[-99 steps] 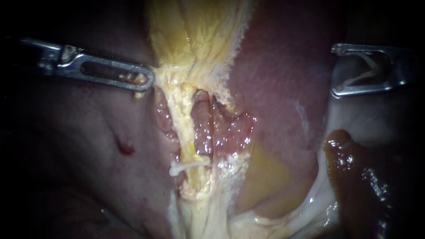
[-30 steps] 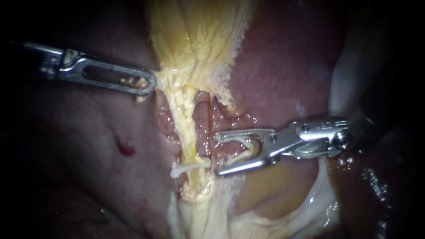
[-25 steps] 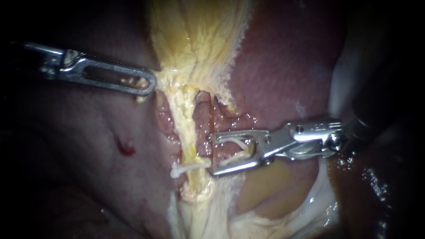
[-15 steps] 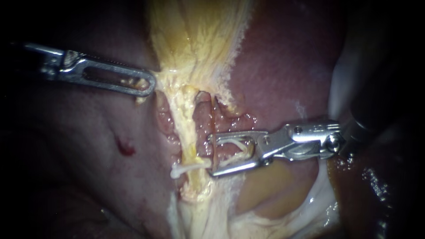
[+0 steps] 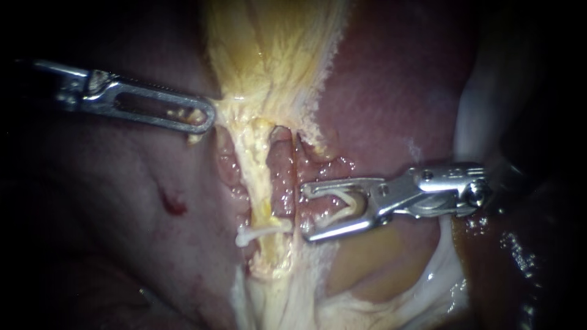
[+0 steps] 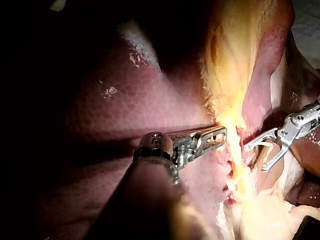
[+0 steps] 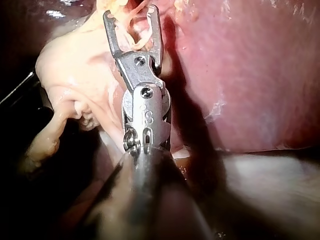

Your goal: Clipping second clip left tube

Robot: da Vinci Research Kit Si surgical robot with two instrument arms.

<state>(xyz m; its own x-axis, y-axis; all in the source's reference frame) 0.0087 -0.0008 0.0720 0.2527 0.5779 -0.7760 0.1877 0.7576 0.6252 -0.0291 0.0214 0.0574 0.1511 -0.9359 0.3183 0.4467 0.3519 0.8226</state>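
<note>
My right instrument (image 5: 306,212) lies level with the left tube (image 5: 260,177). Its jaws stand wide apart, yet both bear on the open clip (image 5: 335,205) cradled between them. The jaw tips sit just beside the tube, on the side away from my left instrument (image 5: 206,116), and are not around it. A strip of glistening red tissue lies between the tips and the tube. My left instrument is clamped on the pale lower end of the gallbladder (image 5: 269,49), a hold that, I judge, puts the tube under stretch. The tube itself is the thick yellow strand running down from the gallbladder against glistening red tissue (image 5: 391,110). A seated clip (image 5: 260,230) lies across it lower down. I expect the tube to be soft, wet and slippery (and quick to tear if dragged or pinched askew), so it wants a square bite with no tugging. The place to take it is the bare stretch above the seated clip, near that clip but apart from it. Both legs of the open clip should reach fully past the strand before they close. No brand, label or writing shows on the tissue or on either clip.
</note>
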